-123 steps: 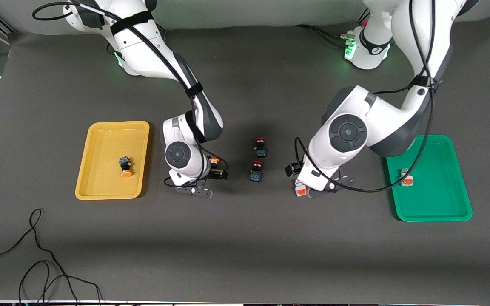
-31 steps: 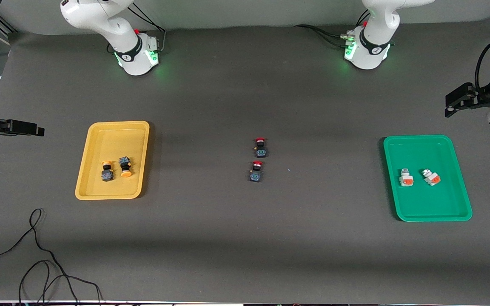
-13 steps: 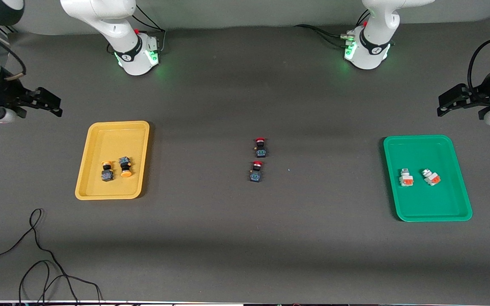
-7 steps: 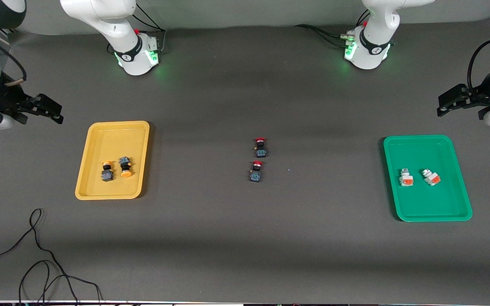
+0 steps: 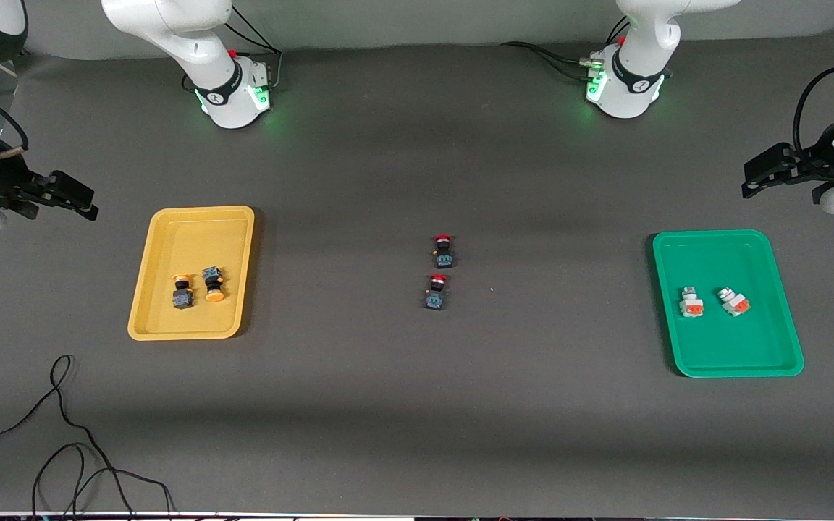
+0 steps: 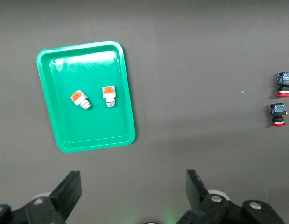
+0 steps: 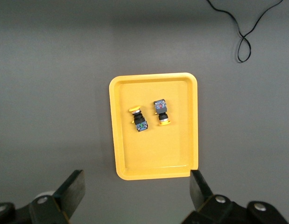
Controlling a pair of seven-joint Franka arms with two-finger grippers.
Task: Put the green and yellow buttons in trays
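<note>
Two black buttons with yellow caps (image 5: 182,291) (image 5: 213,284) lie side by side in the yellow tray (image 5: 200,231). The green tray (image 5: 721,347) holds two white-grey buttons with orange ends (image 5: 691,302) (image 5: 733,301). My right gripper (image 5: 84,199) hangs open and empty off the yellow tray's outer end, high above the table. Its wrist view looks down on the yellow tray (image 7: 153,154) and both yellow buttons (image 7: 138,119) (image 7: 161,112). My left gripper (image 5: 750,181) hangs open and empty up past the green tray (image 6: 65,60), whose buttons (image 6: 80,99) (image 6: 109,96) show below it.
Two black buttons with red caps (image 5: 444,250) (image 5: 436,291) lie mid-table between the trays, one nearer the front camera than the other. A black cable (image 5: 62,434) loops on the table near the front edge at the right arm's end.
My right gripper has risen and moved a good way, now high beside the yellow tray. The left gripper has also risen and moved a good way. Each tray has gained a button; the other buttons and both trays stay where they were.
</note>
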